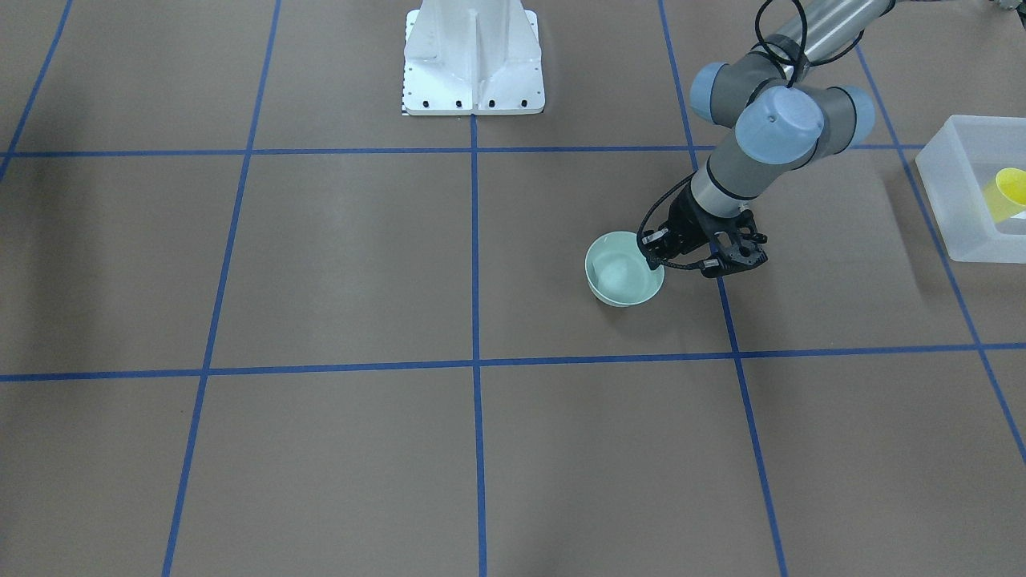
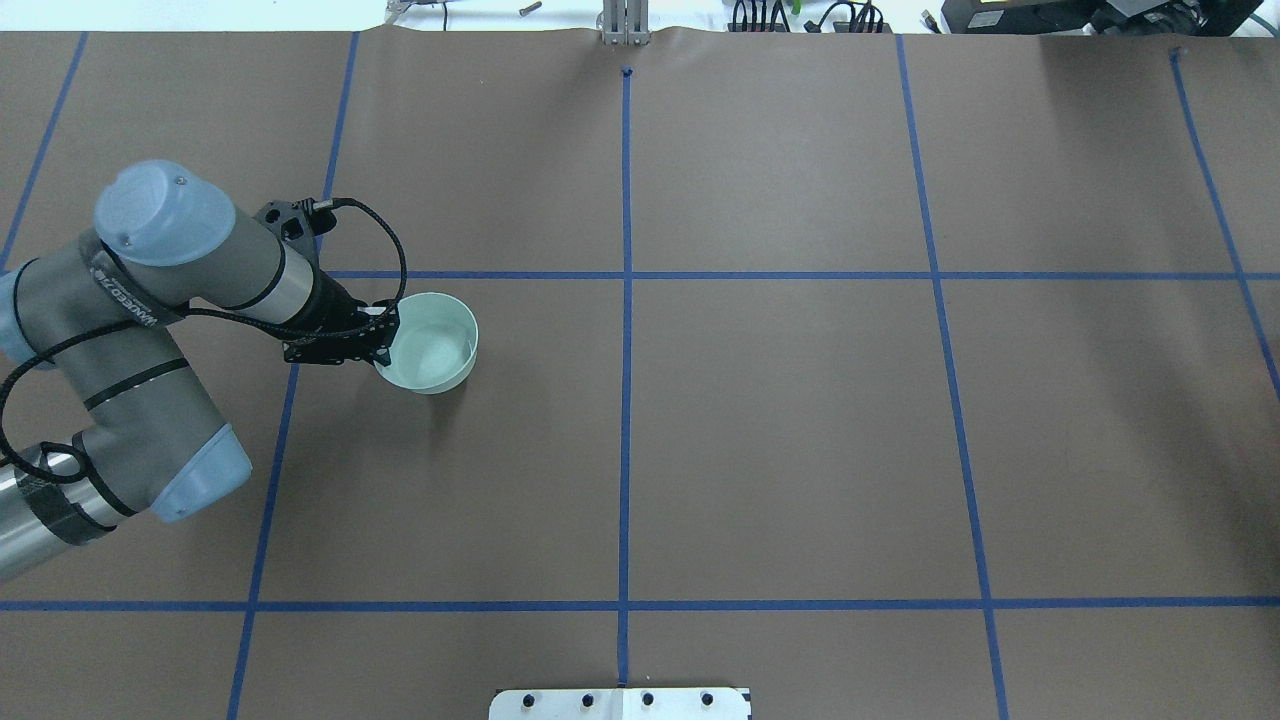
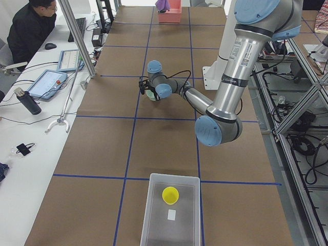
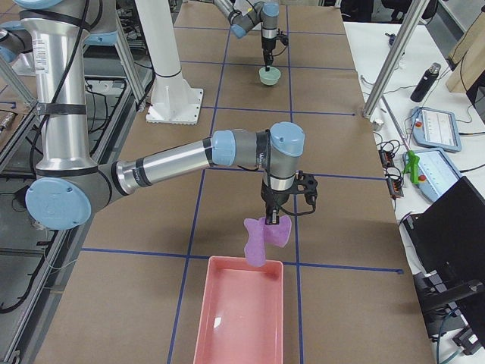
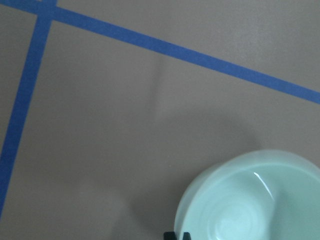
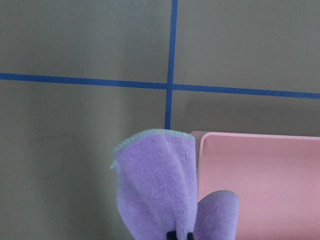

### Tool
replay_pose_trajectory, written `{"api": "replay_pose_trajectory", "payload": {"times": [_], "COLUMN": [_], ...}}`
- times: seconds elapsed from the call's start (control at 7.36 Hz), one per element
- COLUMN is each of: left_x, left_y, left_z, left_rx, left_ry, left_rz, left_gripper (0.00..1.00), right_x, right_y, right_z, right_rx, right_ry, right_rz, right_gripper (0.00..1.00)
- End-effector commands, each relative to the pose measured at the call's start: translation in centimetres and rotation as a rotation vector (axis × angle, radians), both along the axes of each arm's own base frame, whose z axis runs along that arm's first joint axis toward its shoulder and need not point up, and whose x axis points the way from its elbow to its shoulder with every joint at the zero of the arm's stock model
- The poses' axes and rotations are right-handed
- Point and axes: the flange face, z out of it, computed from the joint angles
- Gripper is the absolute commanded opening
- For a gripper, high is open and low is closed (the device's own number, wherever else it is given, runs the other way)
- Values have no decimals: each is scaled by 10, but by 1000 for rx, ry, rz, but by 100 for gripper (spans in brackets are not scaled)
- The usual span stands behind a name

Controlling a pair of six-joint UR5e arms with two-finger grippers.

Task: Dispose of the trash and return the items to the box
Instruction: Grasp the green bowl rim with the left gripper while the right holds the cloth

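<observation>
The pale mint-green bowl sits right of the table's middle in the front view, and is also seen in the left wrist view. My left gripper is shut on its near rim, fingertips close together. The yellow cup lies inside the frosted-white box at the table's near end in the left side view. My right gripper is shut on a purple cloth and holds it hanging over the edge of a pink bin.
The white robot base stands at the table's robot side. A side desk with tablets and a seated operator runs along the far side. A metal post stands at that edge. Blue tape lines grid the brown table.
</observation>
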Motion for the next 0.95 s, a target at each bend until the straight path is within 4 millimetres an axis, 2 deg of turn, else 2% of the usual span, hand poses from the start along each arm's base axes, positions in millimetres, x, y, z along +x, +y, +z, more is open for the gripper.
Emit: {"api": "replay_pose_trajectory", "payload": {"times": [0.0, 0.14, 0.27, 0.41, 0.54, 0.68, 0.81], "left_x": [-6, -19, -41, -73, -113, -150, -195], "left_y": [-2, -11, -28, -49, -74, -95, -113], "left_z": [-13, -17, -18, -15, -15, -6, 2], "left_rx": [-4, 1, 7, -8, 26, 68, 110], "left_ry": [7, 14, 15, 16, -10, -59, -97], "left_rz": [-5, -28, -66, -67, -48, -39, -41], "left_gripper": [0, 0, 0, 0, 0, 0, 0], "right_x": [24, 53, 89, 116, 133, 134, 133], "right_y": [8, 14, 25, 35, 45, 49, 48], "right_z": [18, 49, 90, 126, 159, 185, 198], "right_rx": [9, 9, 0, -15, 10, -4, 10], "right_ry": [10, 22, 21, 2, 1, -3, 5], "right_rz": [-13, -44, -72, -82, -69, -65, -52], "right_gripper": [0, 0, 0, 0, 0, 0, 39]}}
